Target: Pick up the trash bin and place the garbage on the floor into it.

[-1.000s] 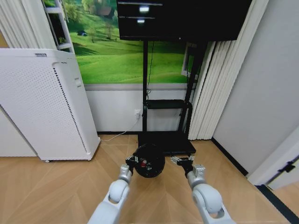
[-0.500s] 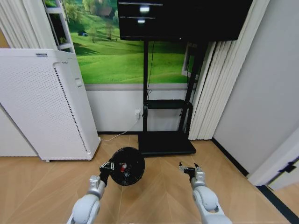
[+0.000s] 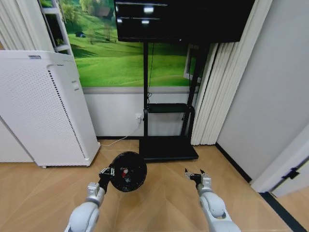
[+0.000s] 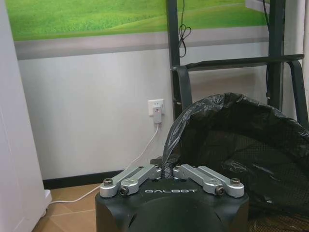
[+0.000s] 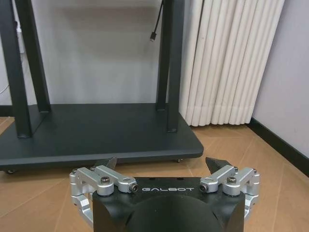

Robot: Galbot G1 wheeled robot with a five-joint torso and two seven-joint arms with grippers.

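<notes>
Black trash bin [image 3: 127, 171] hangs above the wooden floor [image 3: 159, 203], tilted so its round mouth faces the head camera. Red scrap [image 3: 124, 171] visible inside, other contents too small to tell. Left end effector [image 3: 107, 172] grips the bin at its rim on the robot's left side; in the left wrist view the fingers [image 4: 145, 173] are drawn together, pinching the black bag liner [image 4: 236, 145] at the rim edge. Bin sits left of centre in the head view, in front of the black TV stand base [image 3: 166, 147].

Right end effector [image 3: 194, 174] holds nothing, jaws spread wide, hovering low over the floor to the robot's right, well apart from the bin. Right wrist view: both fingertips [image 5: 107, 163] point toward the stand base, gap between them empty.

White air purifier [image 3: 43, 111] stands at left against the wall, cable [image 3: 118, 139] running to a wall socket [image 4: 155, 106]. White curtain [image 3: 212, 92] at right.
</notes>
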